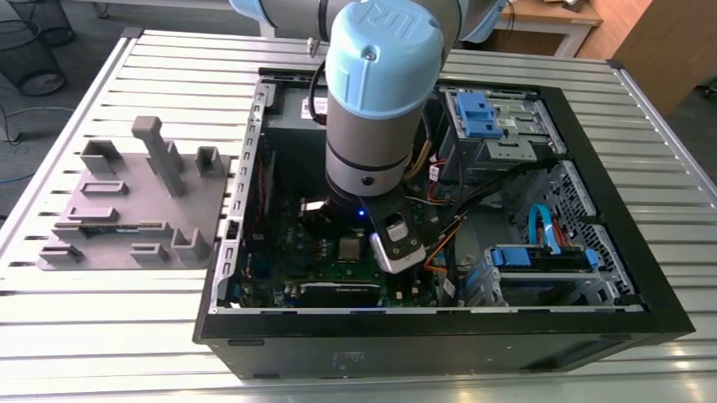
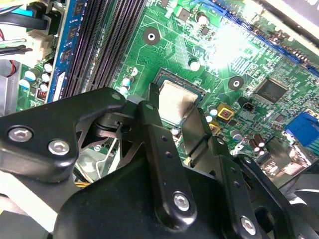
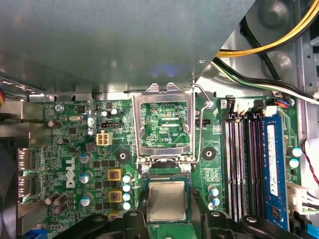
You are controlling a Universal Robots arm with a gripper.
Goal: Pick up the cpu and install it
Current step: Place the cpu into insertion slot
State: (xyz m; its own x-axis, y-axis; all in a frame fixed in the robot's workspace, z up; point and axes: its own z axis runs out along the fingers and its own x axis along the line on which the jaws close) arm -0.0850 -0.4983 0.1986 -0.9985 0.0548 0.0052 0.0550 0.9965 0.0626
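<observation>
Hovering low over the green motherboard (image 3: 75, 149) inside the open computer case (image 1: 627, 319), the end effector (image 2: 172, 108) straddles the cpu (image 3: 167, 200). The chip lies flat in its socket, silvery top up. Whether the end effector pinches it or stands loose of it cannot be told. Just beside the cpu, the socket's metal load plate (image 3: 162, 124) is flipped open. Dark memory slots (image 3: 239, 164) run nearby. In the exterior view the case rests on a slatted metal surface (image 1: 112, 336), with a grey fixture tray (image 1: 134, 210) at the exterior view's left.
</observation>
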